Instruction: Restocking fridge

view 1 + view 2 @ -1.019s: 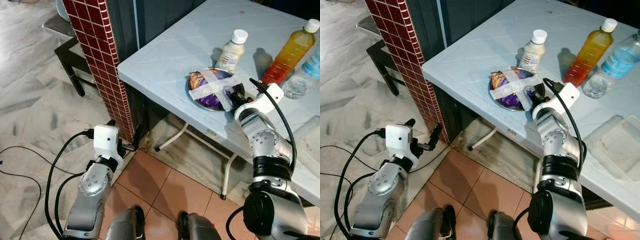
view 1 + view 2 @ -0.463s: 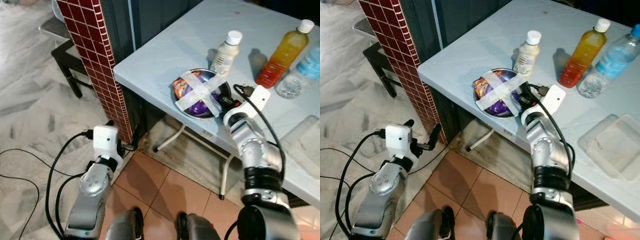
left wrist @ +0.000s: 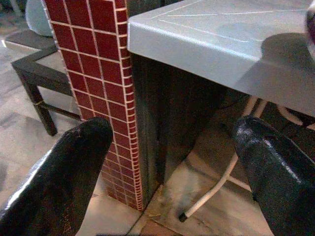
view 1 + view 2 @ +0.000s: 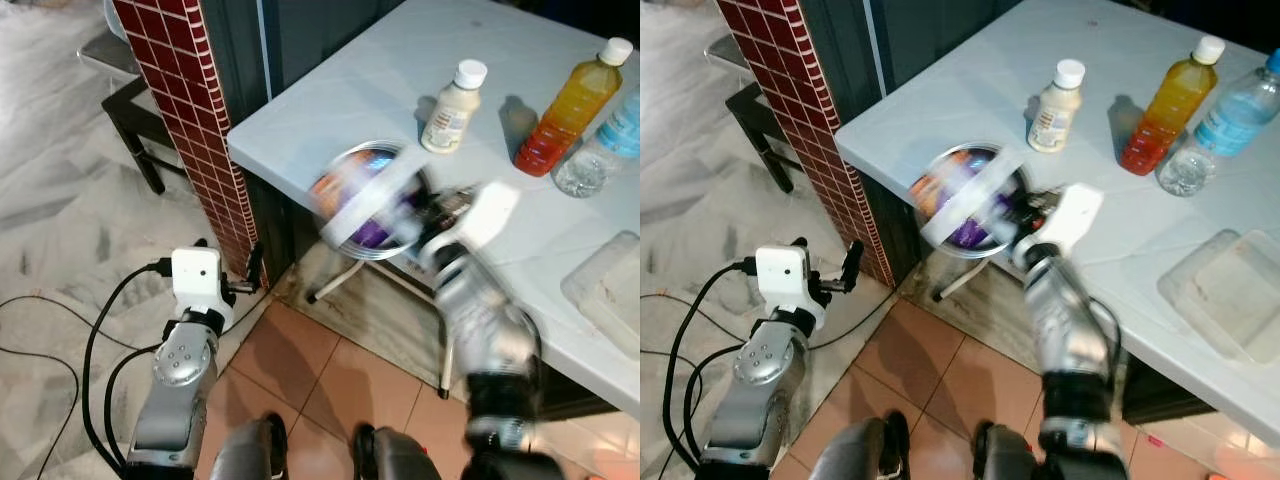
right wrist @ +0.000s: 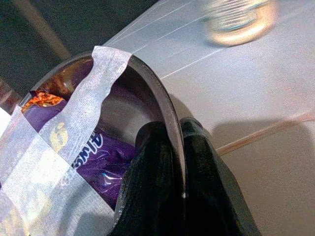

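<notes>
- Right gripper [image 5: 172, 162] pinched on the rim of the metal bowl [image 5: 152, 93]; one black finger inside the bowl, the other outside against its wall; arm and bowl both blurred in the head views.
- Bowl [image 4: 372, 200] held at the near edge of the table [image 4: 330, 90], tilted, part of it out past the edge; strips of white tape [image 5: 74, 128] crossed over its mouth; purple packet [image 5: 101, 152] and an orange one [image 5: 42, 101] lying under the tape, just in front of the inner finger.
- Beyond the gripper on the tabletop: small cream bottle with a white cap [image 4: 452, 108], near the bowl; farther to the right of it an orange juice bottle [image 4: 570, 110], then a clear water bottle [image 4: 600, 155] just beside that.
- Clear plastic box [image 4: 1225, 290] on the table to the right of the arm, well apart from the bowl.
- Left gripper [image 3: 172, 162] low beside the table, fingers spread wide, holding nothing; red tiled pillar [image 3: 98, 73] straight ahead of it, table corner above and white table leg [image 3: 216, 191] between the fingertips in the wrist view.
- Dark low bench [image 4: 140, 110] beyond the pillar on the marble floor [image 4: 60, 220]; black cables [image 4: 40, 350] trailing on the floor to the left of the left arm.
</notes>
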Controlling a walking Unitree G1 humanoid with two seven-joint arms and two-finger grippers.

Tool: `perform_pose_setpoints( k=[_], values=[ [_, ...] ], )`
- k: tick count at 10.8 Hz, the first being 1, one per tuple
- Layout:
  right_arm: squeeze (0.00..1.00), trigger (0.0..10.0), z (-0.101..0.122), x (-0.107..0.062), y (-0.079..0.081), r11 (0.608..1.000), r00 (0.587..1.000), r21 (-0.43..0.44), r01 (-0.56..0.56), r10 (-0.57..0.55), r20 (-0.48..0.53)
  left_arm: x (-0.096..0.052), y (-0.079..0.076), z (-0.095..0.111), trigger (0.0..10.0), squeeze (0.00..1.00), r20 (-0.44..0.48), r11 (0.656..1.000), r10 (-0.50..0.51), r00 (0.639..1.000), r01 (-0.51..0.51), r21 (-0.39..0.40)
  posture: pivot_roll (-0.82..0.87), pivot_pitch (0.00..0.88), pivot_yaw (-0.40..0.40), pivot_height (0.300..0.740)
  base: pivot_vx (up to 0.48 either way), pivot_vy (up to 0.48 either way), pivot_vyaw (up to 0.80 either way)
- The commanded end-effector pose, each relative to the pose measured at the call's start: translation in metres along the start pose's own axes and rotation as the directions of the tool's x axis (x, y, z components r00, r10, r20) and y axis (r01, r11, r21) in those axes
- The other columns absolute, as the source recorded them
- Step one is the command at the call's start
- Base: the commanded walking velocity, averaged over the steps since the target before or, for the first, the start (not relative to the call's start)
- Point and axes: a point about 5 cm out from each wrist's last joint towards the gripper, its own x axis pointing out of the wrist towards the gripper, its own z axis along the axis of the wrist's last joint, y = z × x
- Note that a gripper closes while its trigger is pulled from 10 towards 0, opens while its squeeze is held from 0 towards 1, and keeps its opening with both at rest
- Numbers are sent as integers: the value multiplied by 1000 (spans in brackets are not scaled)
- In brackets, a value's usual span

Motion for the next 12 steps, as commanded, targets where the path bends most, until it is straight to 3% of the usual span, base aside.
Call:
perform_pose_setpoints(
  k=[1,6,8,11,12],
  values=[
    [0,10000,-3,-5,0,1000,1000,-30,0,0,-9,-3,3,-7,10000,0,-28,999,32,999,-31,8,17,142,29,740,0,0,800],
    [0,10000,-3,-6,3,1000,1000,-11,-1,1,-2,-4,5,-9,10000,0,-35,999,45,998,-44,21,26,144,27,740,0,0,800],
    [0,10000,-4,-5,7,1000,1000,-13,-18,18,-5,-2,5,-8,10000,0,-31,999,43,999,-42,15,33,133,24,740,-287,0,800],
    [0,10000,-4,-7,3,997,1000,-72,-25,25,0,0,7,-9,10000,0,-29,999,47,998,-46,22,28,102,30,740,-285,0,427],
    [0,10000,-10,-11,-6,989,1000,-146,2,-4,-16,1,6,-14,10000,0,-36,999,45,998,-44,24,25,63,34,740,-285,0,0]
  ],
)
